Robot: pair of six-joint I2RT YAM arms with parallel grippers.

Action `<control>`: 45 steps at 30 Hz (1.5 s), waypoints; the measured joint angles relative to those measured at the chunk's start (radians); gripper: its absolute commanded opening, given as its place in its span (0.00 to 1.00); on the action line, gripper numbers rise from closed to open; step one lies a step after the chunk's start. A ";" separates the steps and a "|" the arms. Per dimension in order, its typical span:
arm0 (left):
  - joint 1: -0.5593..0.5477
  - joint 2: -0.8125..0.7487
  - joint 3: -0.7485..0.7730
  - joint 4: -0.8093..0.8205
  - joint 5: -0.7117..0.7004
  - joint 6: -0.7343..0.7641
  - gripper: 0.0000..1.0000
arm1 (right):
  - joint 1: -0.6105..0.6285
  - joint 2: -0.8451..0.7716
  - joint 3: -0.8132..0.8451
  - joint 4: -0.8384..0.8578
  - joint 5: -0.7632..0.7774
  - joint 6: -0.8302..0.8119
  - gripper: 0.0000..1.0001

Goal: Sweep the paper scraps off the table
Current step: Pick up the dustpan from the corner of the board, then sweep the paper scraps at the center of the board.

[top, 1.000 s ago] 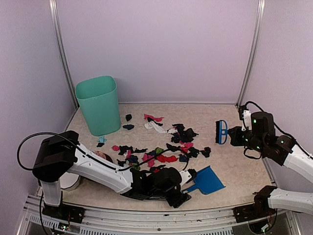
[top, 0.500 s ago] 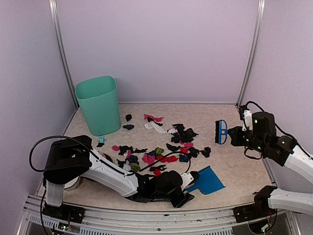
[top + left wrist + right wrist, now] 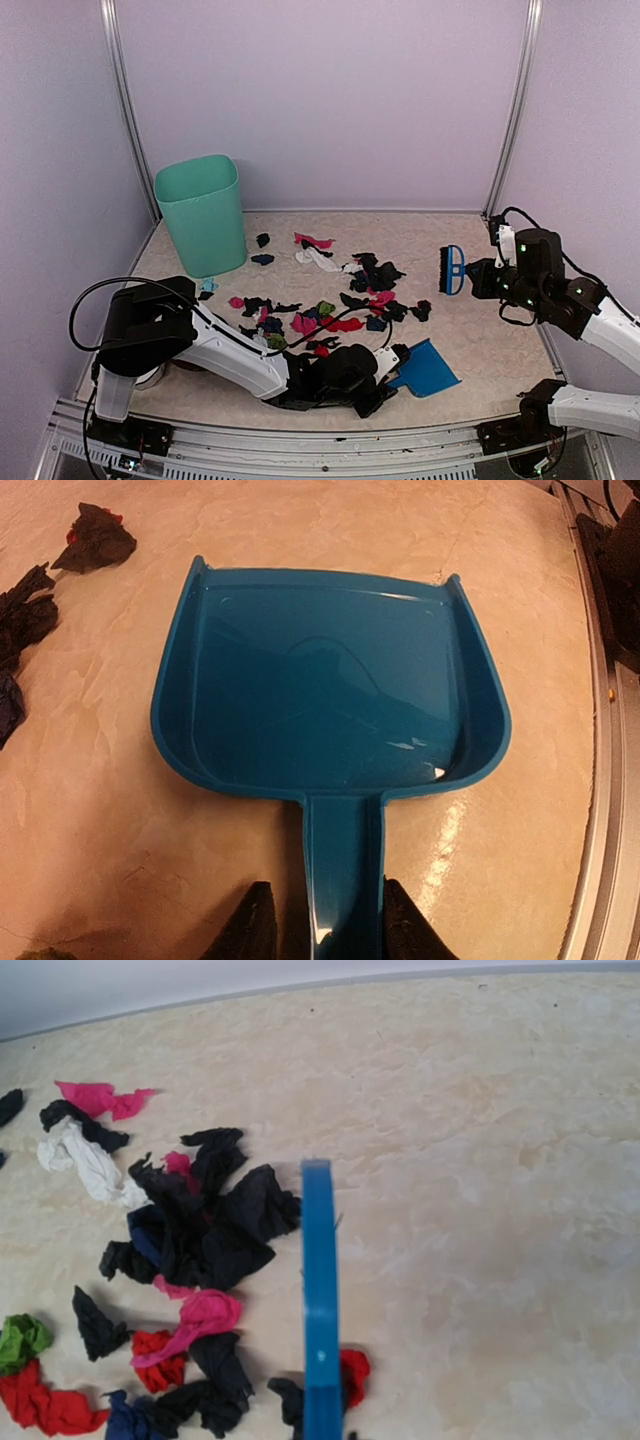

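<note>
Now the left gripper [image 3: 320, 932] is straddling the handle [image 3: 343, 850] of the dustpan [image 3: 320, 700]. A dark finger [image 3: 248, 928] is sitting on each side of the handle. One seems to be touching it and the other is showing a thin sliver of gap, so I cannot tell whether the jaws are clamping it or only bracketing it.

The pan is lying flat on the table [image 3: 110, 840]. Its long axis is running straight out from the jaws, with the open lip facing away from them. The paper scraps [image 3: 330, 305] are not lying in front of that lip. They are sitting ahead of the jaws and off to their left, with only a few dark bits showing at that edge of the left wrist view. Judging from this, the pan is going to need swinging round toward the pile before anything can be swept into it.

The right gripper [image 3: 478, 275] is closed on the brush [image 3: 318, 1290] and is holding it above the table. The brush is pointing straight out from those jaws. The scraps are spreading below it and mostly to its left, black ones thickest, with pink, red, white and green among them. The left arm is reaching closer to the pile's near edge, while the right is hovering just beyond its right-hand end. No scraps are lying in the pan.
</note>
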 measured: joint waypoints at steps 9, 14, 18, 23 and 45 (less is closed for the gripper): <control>0.000 0.000 0.000 -0.003 -0.013 0.003 0.00 | 0.000 0.000 -0.011 0.002 -0.002 0.000 0.00; -0.006 0.000 0.000 -0.004 -0.025 0.005 0.00 | 0.000 0.000 -0.011 0.002 -0.003 0.000 0.00; -0.014 -0.005 0.000 -0.018 -0.043 0.004 0.00 | 0.000 -0.004 -0.011 0.001 -0.003 0.000 0.00; -0.018 -0.055 -0.013 -0.074 -0.087 0.000 0.00 | 0.000 -0.016 0.009 -0.006 -0.004 -0.012 0.00; -0.006 -0.575 -0.062 -0.576 -0.426 -0.137 0.00 | 0.000 0.165 0.140 0.137 -0.177 -0.049 0.00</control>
